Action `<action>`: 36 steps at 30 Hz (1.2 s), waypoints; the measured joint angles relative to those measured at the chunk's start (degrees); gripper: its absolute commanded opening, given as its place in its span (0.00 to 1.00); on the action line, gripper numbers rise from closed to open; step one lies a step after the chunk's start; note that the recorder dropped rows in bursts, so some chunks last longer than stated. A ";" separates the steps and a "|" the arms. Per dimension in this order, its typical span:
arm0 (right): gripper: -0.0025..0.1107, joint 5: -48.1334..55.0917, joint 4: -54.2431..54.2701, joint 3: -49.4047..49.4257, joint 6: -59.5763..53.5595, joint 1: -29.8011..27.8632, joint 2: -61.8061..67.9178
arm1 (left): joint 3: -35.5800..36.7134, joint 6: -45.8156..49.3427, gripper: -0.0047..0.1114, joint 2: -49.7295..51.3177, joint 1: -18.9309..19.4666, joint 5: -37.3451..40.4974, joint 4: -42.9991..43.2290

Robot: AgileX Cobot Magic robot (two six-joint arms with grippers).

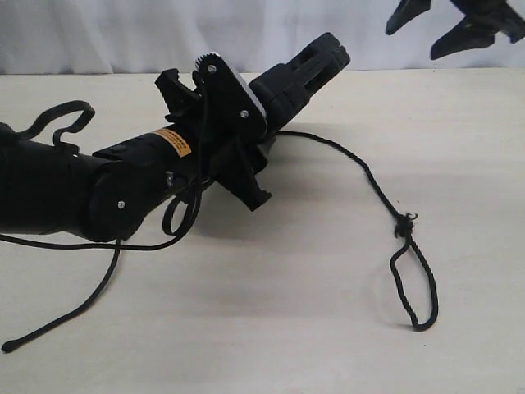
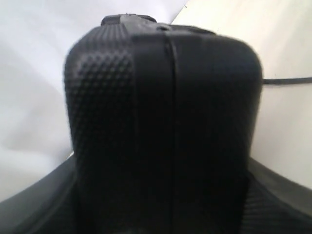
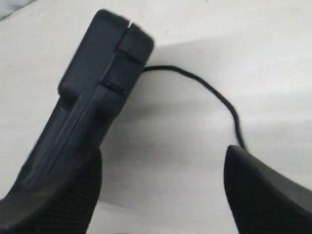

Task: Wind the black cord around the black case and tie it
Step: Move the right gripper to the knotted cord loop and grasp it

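A pale surface point(image 1: 287, 336) lies before a white backdrop point(image 1: 123, 33). The cord point(image 1: 369, 176) rests on the surface. It comes out from under the left arm point(image 1: 49, 189), bends to the right up to a knot point(image 1: 404, 220) and ends in a loop point(image 1: 414, 283). Its other end lies at the near left. The left hand point(image 1: 324, 56) is partly open above the cord's start, and no cord shows between its fingers. The right hand point(image 3: 162, 156) hangs above the surface, partly open and empty.
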 measured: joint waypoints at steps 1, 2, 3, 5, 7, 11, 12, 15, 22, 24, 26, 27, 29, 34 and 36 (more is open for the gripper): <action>0.59 0.07 -1.35 -0.09 -0.30 -0.45 -0.41 | 0.00 -1.27 0.04 0.00 -0.25 0.00 0.00; 0.59 0.15 -3.40 -0.09 -0.79 -0.58 -0.86 | 0.00 -2.82 0.04 0.00 -0.96 -0.37 -0.35; 0.59 0.15 -3.73 0.04 -0.79 -0.58 -0.86 | 0.00 -3.16 0.04 0.00 -1.17 -0.66 -1.08; 0.59 0.38 -3.78 2.24 -1.87 -0.47 -0.86 | 0.00 -3.90 0.04 0.00 -1.90 -1.70 -4.72; 0.59 0.35 -3.43 5.31 -5.67 -0.47 -0.86 | -0.11 -4.27 0.04 0.00 -2.22 -2.09 -10.30; 0.59 0.72 -3.43 12.98 -18.87 -0.47 -0.86 | -0.11 -4.92 0.04 2.45 -2.32 0.10 -17.35; 0.59 0.72 -3.81 14.58 -20.00 -0.47 -0.95 | -0.23 -4.92 0.04 2.73 -2.32 0.22 -17.78; 0.59 0.72 -10.52 21.82 -23.27 0.29 -3.33 | -0.44 -4.71 0.04 2.71 -2.32 0.27 -18.15; 0.59 -1.53 -22.00 33.48 -29.85 2.98 -13.50 | -0.47 -4.17 0.04 2.71 -2.32 1.03 -18.23; 0.59 -2.63 -22.00 36.02 -31.37 3.41 -15.30 | -0.47 -4.17 0.04 2.71 -2.32 1.03 -18.23; 0.59 -3.46 -21.85 38.60 -28.92 3.54 -15.70 | -0.47 -4.17 0.04 2.71 -2.32 1.03 -18.23; 0.59 -4.02 -21.70 39.54 -26.71 3.54 -15.70 | -0.47 -4.17 0.04 2.71 -2.32 1.03 -18.23; 0.59 -5.70 -21.60 41.53 -19.85 3.54 -14.85 | -0.47 -4.05 0.04 2.71 -2.32 1.03 -18.23; 0.59 -9.83 -18.20 44.11 -9.23 3.54 -10.11 | -0.47 -4.05 0.04 2.71 -2.32 1.14 -18.23; 0.59 -11.94 -15.25 44.39 -8.44 3.54 -8.00 | -0.57 -4.05 0.04 2.71 -2.32 1.38 -18.23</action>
